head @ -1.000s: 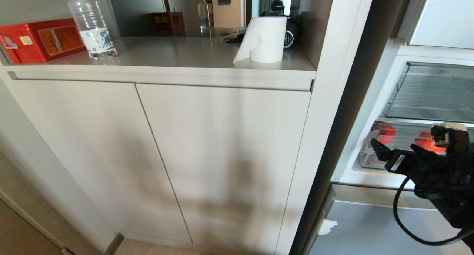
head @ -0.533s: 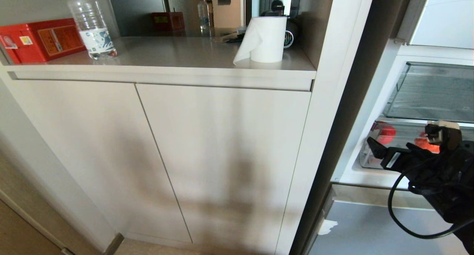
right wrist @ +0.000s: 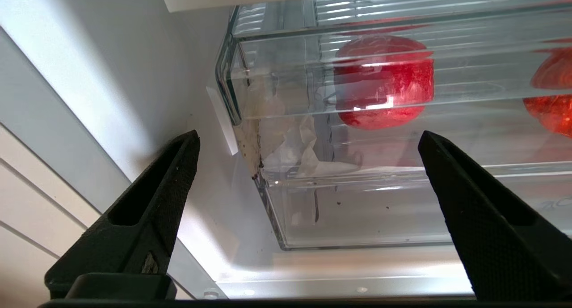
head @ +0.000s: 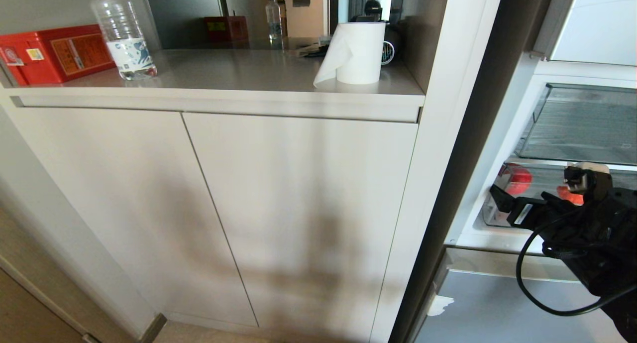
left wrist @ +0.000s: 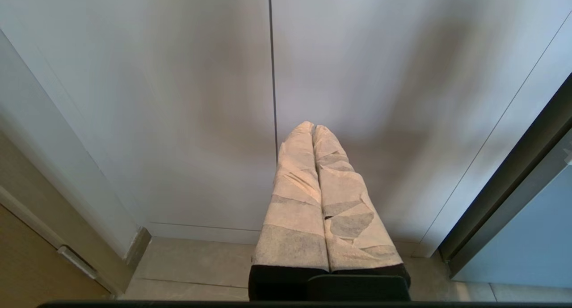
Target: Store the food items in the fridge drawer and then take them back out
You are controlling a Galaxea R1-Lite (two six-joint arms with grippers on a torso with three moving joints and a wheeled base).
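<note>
Right end effector (right wrist: 308, 165) spread wide; drawer (right wrist: 357, 218) just ahead, shut. Hook its front lip squarely, then pull straight.

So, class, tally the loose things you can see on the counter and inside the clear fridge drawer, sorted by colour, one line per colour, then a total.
Red: 3 – red box, food item, second food item
Clear: 1 – water bottle
White: 1 – paper towel roll
Black: at least 2 – round thing behind the roll, flat things beside it
Total: at least 7
</note>
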